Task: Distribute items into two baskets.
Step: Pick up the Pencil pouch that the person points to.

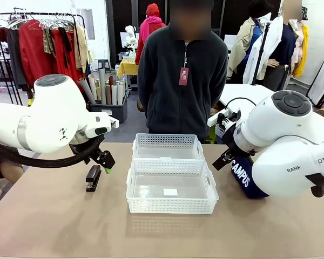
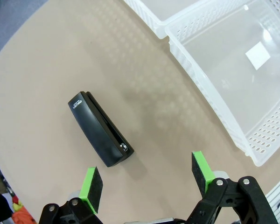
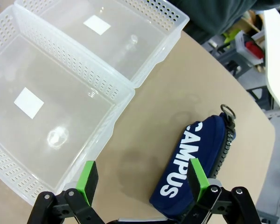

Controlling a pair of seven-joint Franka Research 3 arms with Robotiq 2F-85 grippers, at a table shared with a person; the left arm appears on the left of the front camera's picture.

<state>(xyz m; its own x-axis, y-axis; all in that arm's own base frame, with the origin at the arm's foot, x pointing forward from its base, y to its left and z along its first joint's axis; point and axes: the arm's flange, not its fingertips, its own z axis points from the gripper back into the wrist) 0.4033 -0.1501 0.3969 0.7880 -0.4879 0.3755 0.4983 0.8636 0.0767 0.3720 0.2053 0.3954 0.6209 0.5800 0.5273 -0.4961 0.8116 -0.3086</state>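
A small black stapler (image 1: 93, 178) (image 2: 100, 136) lies flat on the table left of the baskets. My left gripper (image 1: 106, 163) (image 2: 147, 179) hangs open just above and beside it, holding nothing. Two white lattice baskets stand in the middle, one near (image 1: 171, 186) (image 2: 252, 112) (image 3: 42, 116) and one far (image 1: 168, 146) (image 3: 126, 32), both empty apart from a white label. The navy CAMPUS pouch (image 1: 243, 175) (image 3: 196, 163) lies on the table to their right. Over its near edge my right gripper (image 1: 225, 157) (image 3: 140, 179) is open, apart from the pouch.
A person (image 1: 182, 81) in a dark fleece stands at the table's far side, hands out of sight. Bare tabletop (image 1: 59, 226) runs along the front. Clothes racks and a bin of rolls stand behind the table.
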